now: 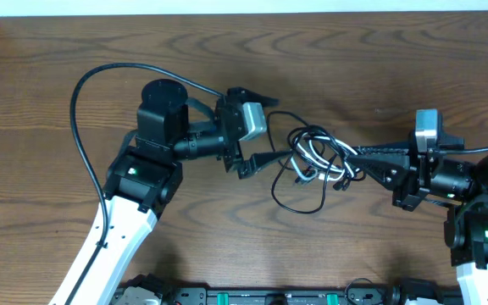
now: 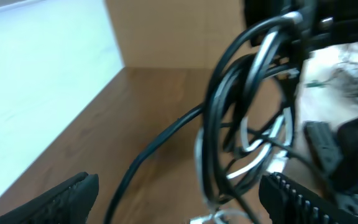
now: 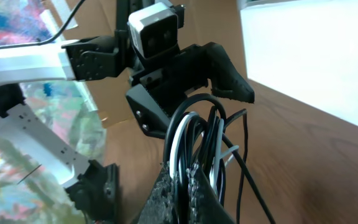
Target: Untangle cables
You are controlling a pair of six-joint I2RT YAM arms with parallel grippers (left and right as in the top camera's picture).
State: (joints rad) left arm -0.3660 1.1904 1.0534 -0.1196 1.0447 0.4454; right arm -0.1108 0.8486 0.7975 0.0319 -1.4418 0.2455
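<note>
The cables (image 1: 316,157) are a tangled bunch of thin black cords and one white cord held in the air above the wooden table. My right gripper (image 1: 356,155) is shut on the right side of the bunch; in the right wrist view the cables (image 3: 194,140) rise from between its closed fingers (image 3: 188,177). My left gripper (image 1: 258,127) is open at the left side of the bunch, its fingers spread wide. In the left wrist view the cables (image 2: 241,118) hang in loops between the open fingers (image 2: 179,196), nearer the right finger.
The wooden table (image 1: 354,59) ends at a white wall along the back. A thick black arm cable (image 1: 83,102) loops at the left. A black rail with connectors (image 1: 269,296) lies along the front edge.
</note>
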